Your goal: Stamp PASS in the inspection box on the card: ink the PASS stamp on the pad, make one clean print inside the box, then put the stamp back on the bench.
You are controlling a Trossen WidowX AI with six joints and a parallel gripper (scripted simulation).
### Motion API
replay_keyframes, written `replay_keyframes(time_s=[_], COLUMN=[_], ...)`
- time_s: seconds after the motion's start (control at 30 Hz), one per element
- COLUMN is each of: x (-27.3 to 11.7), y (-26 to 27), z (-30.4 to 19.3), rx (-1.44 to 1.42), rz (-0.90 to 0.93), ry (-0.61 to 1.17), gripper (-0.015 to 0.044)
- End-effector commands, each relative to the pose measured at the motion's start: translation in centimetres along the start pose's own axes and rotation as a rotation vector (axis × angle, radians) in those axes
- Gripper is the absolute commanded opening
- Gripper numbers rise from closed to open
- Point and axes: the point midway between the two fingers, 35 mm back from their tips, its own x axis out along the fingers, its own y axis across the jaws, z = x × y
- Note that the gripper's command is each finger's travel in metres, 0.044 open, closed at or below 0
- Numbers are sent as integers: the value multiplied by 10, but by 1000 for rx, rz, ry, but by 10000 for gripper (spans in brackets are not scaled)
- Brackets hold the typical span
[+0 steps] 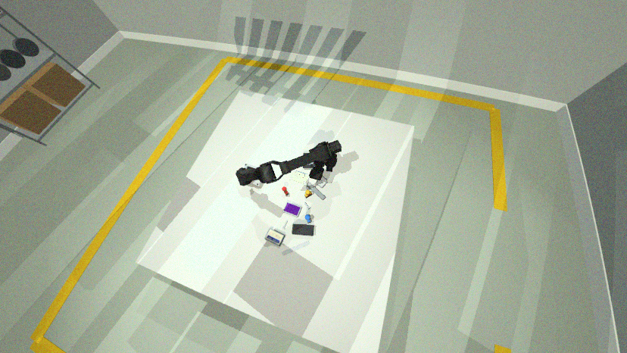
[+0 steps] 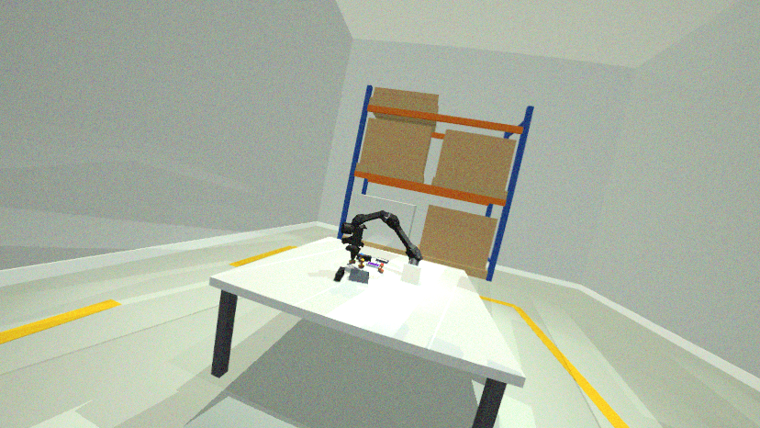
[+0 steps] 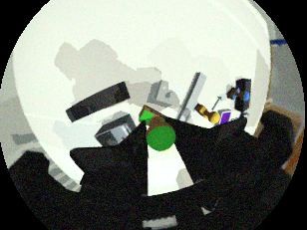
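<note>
From here the pincer [image 2: 352,260] [image 3: 154,121] is gripping 1 green-topped stamp [image 3: 160,137] (bright thing, that); the purple pad [image 1: 292,209] [image 2: 374,264] [image 3: 225,116] sits toward 2 o'clock in the wrist view.

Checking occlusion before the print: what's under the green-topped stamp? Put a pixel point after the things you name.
The green-topped stamp [image 3: 160,137] is held in the gripper [image 2: 352,261] [image 3: 154,121]. Green shows past its brown handle, plausibly its base. Its underside faces away, so the print face, any ink and whatever lies directly beneath are hidden.
</note>
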Motion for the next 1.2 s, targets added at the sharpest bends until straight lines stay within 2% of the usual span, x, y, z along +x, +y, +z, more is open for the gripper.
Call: replay_keyframes(time_s=[0.0, 0.43, 1.17], x=[-4, -10, -21], y=[0, -4, -122], z=[1, 0, -14], rx=[9, 9, 4], rz=[6, 7, 17], ry=[-1, -1, -2], gripper=[0, 0, 0])
